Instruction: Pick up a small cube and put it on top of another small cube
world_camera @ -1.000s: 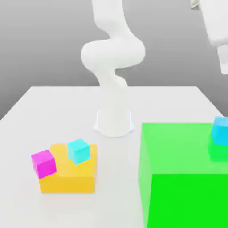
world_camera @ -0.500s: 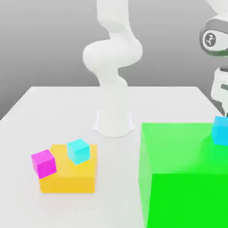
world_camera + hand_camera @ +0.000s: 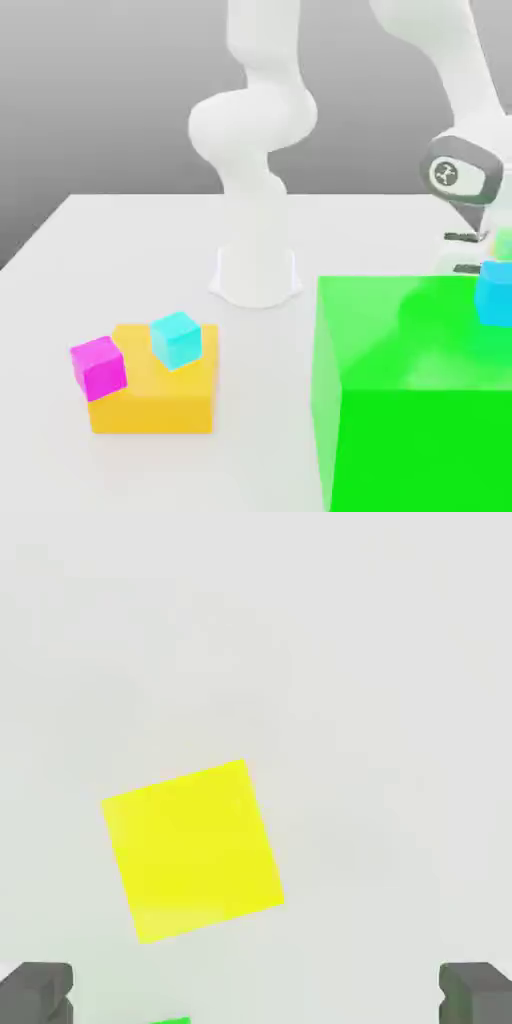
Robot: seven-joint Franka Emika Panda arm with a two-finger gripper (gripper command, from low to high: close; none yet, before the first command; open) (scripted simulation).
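A: Surface and room, quick?

B: White table (image 3: 330, 225), plain, straight far edge, only the far left corner in the exterior view. Behind it a grey backdrop (image 3: 120, 100), darker lower down. Arm base (image 3: 256, 275) stands in from the far edge, about midway between the corners.

A: What's on it?

B: Orange block (image 3: 155, 405) toward the table's edge at the exterior view's left. Cyan cube (image 3: 177, 340) by its far right corner, magenta cube (image 3: 99, 368) at its left edge (contact unclear, moving on). Big green block (image 3: 420, 430) on the exterior view's right, blue cube (image 3: 496, 293) at its far edge.

A: And the task cube?

B: Yellow cube (image 3: 192, 851), in the hand view, against a pale surface, turned at an angle to the claw. Can't tell which table edge it's nearest. A green sliver (image 3: 172, 1021) shows near it.

A: Claw?

B: Gripper (image 3: 256, 994) released, fingertips wide apart, nothing between them.

A: Changes from the earlier frame?

B: The arm's hand end (image 3: 465, 172) has swung further in from the exterior view's right and dropped lower; now it's beyond the green block's far edge. Blocks and the magenta, cyan and blue cubes: same spots (yes, checked).
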